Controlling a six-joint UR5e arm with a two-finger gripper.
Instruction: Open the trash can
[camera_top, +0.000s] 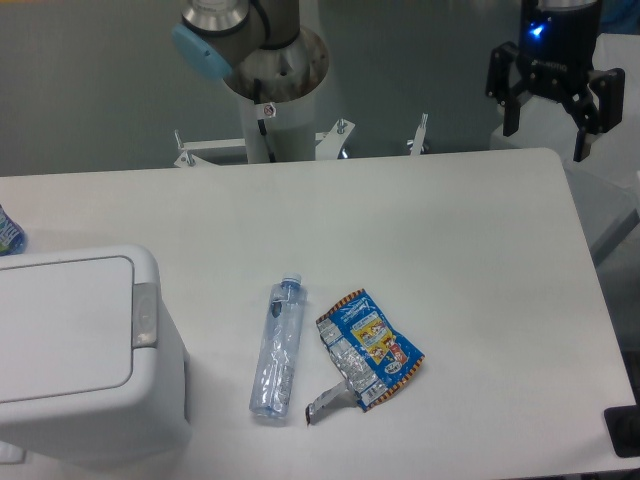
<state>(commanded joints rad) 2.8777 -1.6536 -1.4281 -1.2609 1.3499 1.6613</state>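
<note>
One trash can (75, 350), lid shut — one bottle (277, 348), one wrapper (366, 346), hand (549, 125) spread.

The big white boxy plastic trash can (80, 350) looks smooth and a little shiny, with a small grey plastic push tab (145, 314). The clear plastic bottle (278, 348) is see-through and glossy. The crumpled blue snack wrapper (366, 348) shines like foil. The white worktop (420, 230) is smooth and matt. The black pincer (545, 125) looks like dull hard plastic.
</note>
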